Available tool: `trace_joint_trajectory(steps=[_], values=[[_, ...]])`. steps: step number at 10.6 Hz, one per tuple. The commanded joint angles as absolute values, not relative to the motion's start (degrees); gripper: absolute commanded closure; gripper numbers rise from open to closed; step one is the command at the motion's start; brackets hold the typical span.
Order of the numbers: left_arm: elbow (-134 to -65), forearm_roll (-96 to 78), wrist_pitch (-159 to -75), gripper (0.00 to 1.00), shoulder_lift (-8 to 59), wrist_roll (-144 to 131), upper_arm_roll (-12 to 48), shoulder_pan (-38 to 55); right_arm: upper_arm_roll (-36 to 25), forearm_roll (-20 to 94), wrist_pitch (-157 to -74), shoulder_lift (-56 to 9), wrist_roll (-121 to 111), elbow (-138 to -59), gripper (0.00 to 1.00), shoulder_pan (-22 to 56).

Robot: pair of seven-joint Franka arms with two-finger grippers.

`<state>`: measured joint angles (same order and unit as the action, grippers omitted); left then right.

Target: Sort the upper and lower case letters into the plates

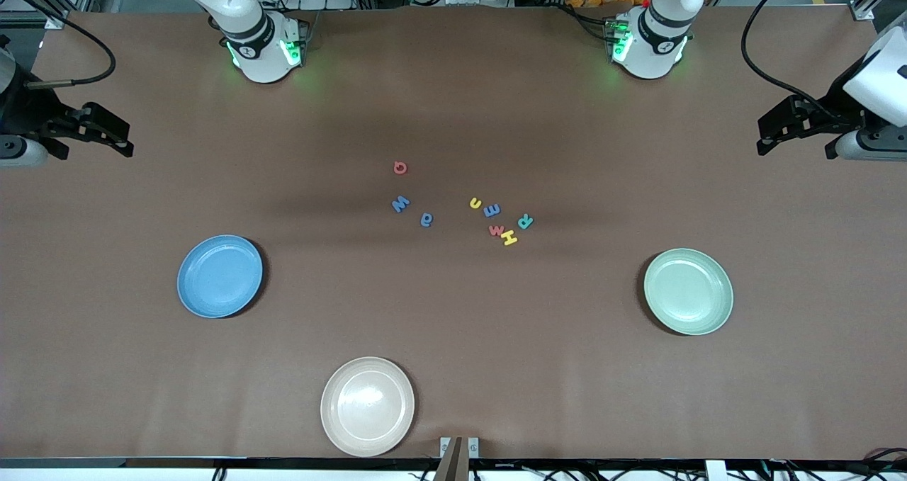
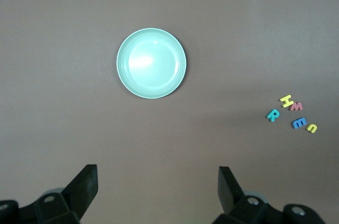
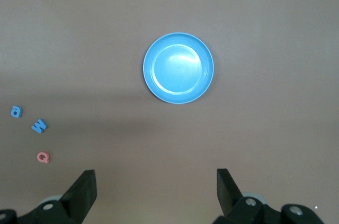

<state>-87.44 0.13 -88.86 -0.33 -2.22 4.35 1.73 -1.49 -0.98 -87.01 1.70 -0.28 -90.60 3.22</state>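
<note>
The brown surface carries three plates and eight small flat letters. No letter lies in any plate.

Plates: the blue plate sits toward the right arm's end of the surface. The mint green plate sits toward the left arm's end. The cream plate lies between them, nearest to the front camera. All three are well apart from one another.

Letters: all eight lie near the middle of the surface, farther from the front camera than the plates, in two loose groups. Toward the right arm's end: a red Q, a blue W and a blue a, apart from one another. Toward the left arm's end, packed closely: a yellow u, a blue E, a red M, a yellow H and a teal R.

Right gripper: up in the air over the right arm's end of the surface, its wrist view looking down on the blue plate. Jaws released, spread wide, grasping nothing.

Left gripper: up in the air over the left arm's end of the surface, its wrist view looking down on the mint green plate. Jaws released, spread wide, grasping nothing.
</note>
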Motion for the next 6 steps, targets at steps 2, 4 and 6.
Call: trace_joint_trajectory(steps=[2, 4, 6], values=[[-87.5, 1.4, -89.0, 0.00, -0.6, -2.7, 3.6, 1.8, -1.0, -1.0, -86.3, 1.7, -0.6, -89.7, 0.00, 1.6], [-87.6, 1.6, -89.0, 0.00, -0.7, -3.4, 3.6, 1.1, -0.9, -0.9, -86.3, 1.8, -0.6, -89.6, 0.00, 1.6], [-87.6, 1.5, -89.1, 0.00, -0.3, -4.1, 3.7, 0.9, -0.9, -0.9, -86.3, 1.7, -0.6, -89.7, 0.00, 1.7]])
